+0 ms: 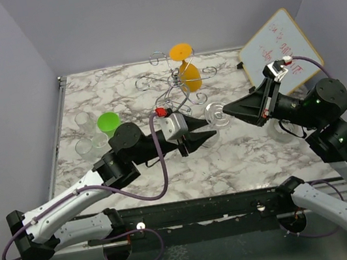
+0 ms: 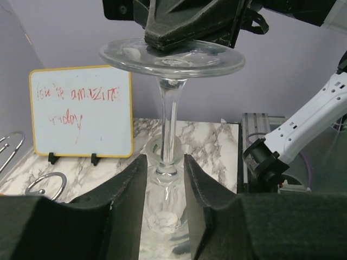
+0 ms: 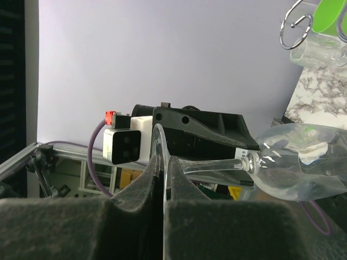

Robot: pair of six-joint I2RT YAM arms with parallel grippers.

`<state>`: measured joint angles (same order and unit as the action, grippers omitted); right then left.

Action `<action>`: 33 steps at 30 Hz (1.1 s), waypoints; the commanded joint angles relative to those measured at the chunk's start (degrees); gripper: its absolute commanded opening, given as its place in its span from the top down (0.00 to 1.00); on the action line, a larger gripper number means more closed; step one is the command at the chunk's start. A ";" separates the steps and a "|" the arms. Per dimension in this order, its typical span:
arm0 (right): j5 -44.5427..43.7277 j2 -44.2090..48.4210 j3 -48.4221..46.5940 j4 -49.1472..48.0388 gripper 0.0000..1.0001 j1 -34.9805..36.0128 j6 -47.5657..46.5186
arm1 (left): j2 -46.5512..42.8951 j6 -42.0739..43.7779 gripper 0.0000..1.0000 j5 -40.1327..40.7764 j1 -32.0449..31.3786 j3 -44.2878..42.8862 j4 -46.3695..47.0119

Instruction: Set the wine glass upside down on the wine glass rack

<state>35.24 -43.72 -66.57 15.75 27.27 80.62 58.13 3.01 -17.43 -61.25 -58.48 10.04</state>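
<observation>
A clear wine glass (image 1: 216, 115) hangs upside down in the air between both arms. My right gripper (image 1: 228, 109) is shut on the thin edge of its round foot (image 3: 160, 142); the bowl (image 3: 303, 168) points away from it. My left gripper (image 2: 165, 169) is open, its black fingers (image 2: 130, 187) standing either side of the stem (image 2: 169, 124) with slim gaps showing. In the left wrist view the right gripper (image 2: 176, 43) clamps the foot from above. The wine glass rack (image 1: 176, 84), chrome wire with scroll arms, stands behind at the table's back middle.
An orange glass (image 1: 188, 75) hangs upside down on the rack. A green glass (image 1: 108, 122) and three clear glasses (image 1: 82, 118) stand at the left. A whiteboard (image 1: 278, 53) leans at the back right. Purple walls close in the table.
</observation>
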 commanded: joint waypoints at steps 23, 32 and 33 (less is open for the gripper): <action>-2.63 1.14 2.91 -4.20 0.47 -0.22 -0.58 | -0.49 -1.11 1.00 7.02 0.08 3.56 -3.64; -10.93 2.33 5.78 4.14 0.21 -0.21 -7.88 | -7.87 -4.13 1.00 25.01 0.30 8.51 -9.08; -11.94 2.33 5.72 4.99 0.21 -0.22 -8.34 | -8.45 -4.11 1.00 27.26 0.38 8.22 -9.82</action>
<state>29.02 -42.24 -61.56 16.71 27.05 76.31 53.04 0.03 -1.85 -61.19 -49.76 2.85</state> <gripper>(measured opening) 0.784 0.052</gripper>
